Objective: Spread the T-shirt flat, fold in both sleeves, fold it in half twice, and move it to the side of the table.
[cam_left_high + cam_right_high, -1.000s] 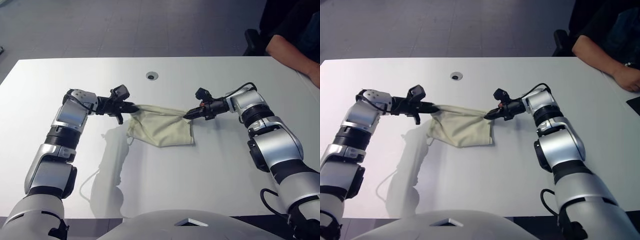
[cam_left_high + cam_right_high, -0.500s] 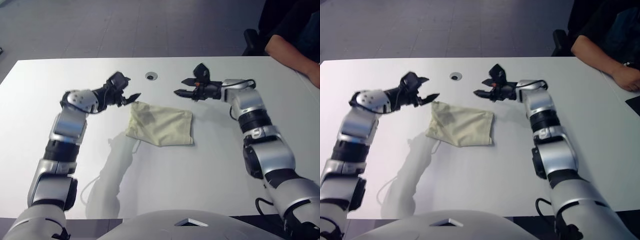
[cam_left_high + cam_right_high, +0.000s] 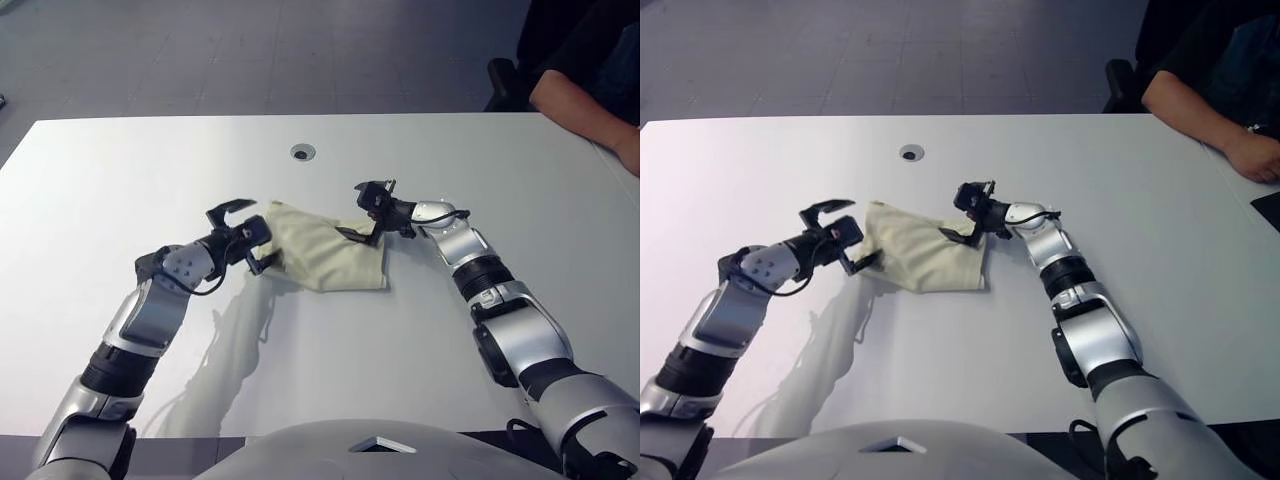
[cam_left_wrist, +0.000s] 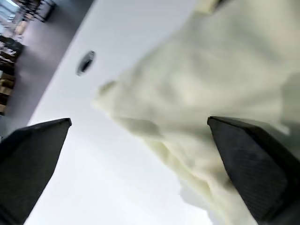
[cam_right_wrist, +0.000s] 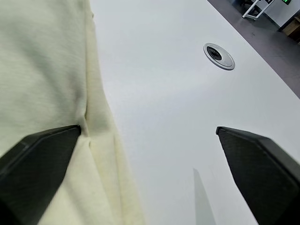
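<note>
Two grippers stand wide open, holding nothing: the left gripper at the folded T-shirt's left edge, the right gripper at its far right corner. It lies mid-way across the table.

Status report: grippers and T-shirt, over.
Left gripper open at T-shirt left edge. Right gripper open at its right corner. T-shirt folded, mid-table. Cable port apart behind.

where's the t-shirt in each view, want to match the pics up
Left eye view: T-shirt mid-table, between the left gripper and right gripper.
Right eye view: T-shirt in the same spot, slightly left of centre.
Left wrist view: T-shirt close up, just ahead of the left gripper.
Right wrist view: T-shirt close up, beside the right gripper.
Shared landmark: the round grommet in the table.
</note>
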